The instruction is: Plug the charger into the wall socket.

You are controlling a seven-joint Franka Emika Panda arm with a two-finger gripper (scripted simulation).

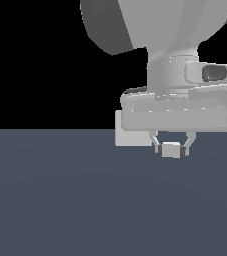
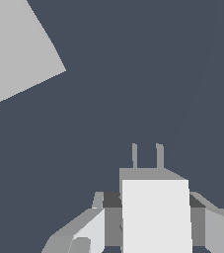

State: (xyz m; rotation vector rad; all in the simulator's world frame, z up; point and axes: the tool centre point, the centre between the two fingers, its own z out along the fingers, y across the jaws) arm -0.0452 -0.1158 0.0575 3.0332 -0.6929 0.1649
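My fingers point(image 1: 171, 148) grip the charger point(image 1: 171, 149); wall socket point(image 1: 130, 136) sits off-axis, so I risk prongs point(image 2: 147, 155) striking plate.

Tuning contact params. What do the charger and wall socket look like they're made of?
Charger: flat, untextured white-grey box, matte with no highlights; plastic-like at best. Its two thin grey prongs look the same, not visibly metallic. Wall socket: plain matte pale-grey plate with no texture, so its material is open. It's a simulator render, so looks prove little. Gripper holds the charger.
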